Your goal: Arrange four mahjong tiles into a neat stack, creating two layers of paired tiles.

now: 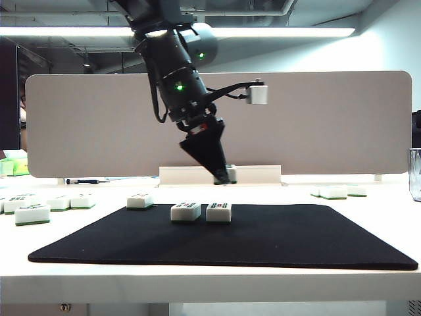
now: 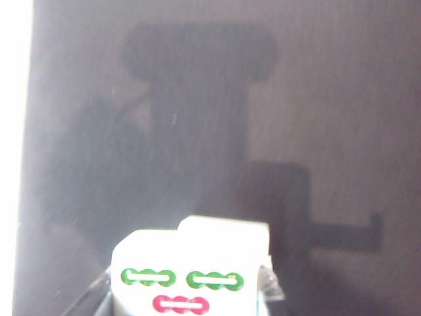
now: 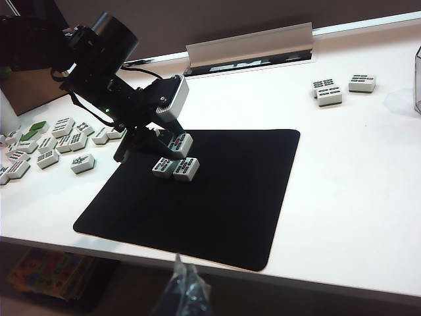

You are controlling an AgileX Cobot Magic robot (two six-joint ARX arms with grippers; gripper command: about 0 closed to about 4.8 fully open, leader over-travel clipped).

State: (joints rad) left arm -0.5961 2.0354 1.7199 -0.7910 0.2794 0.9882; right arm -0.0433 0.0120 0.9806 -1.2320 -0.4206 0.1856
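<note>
Two mahjong tiles [image 1: 185,211] [image 1: 218,212] lie side by side on the black mat [image 1: 276,240], also seen in the right wrist view as a pair [image 3: 162,166] [image 3: 186,168]. My left gripper [image 1: 225,173] hangs just above and behind them, pointing down, shut on a third mahjong tile [image 2: 191,266] with two green marks and one red. That held tile [image 3: 181,143] hovers over the pair, apart from it. A fourth tile [image 1: 139,201] lies at the mat's far left edge. My right gripper [image 3: 185,286] is off the table's near edge, fingertips together, holding nothing. No stack shows.
Several loose tiles [image 1: 33,212] [image 3: 46,141] lie on the white table left of the mat, and a few more [image 1: 334,191] [image 3: 329,92] at the far right. A white rail [image 3: 250,49] and a divider panel [image 1: 329,118] stand behind. A clear container [image 1: 415,174] is at the right edge.
</note>
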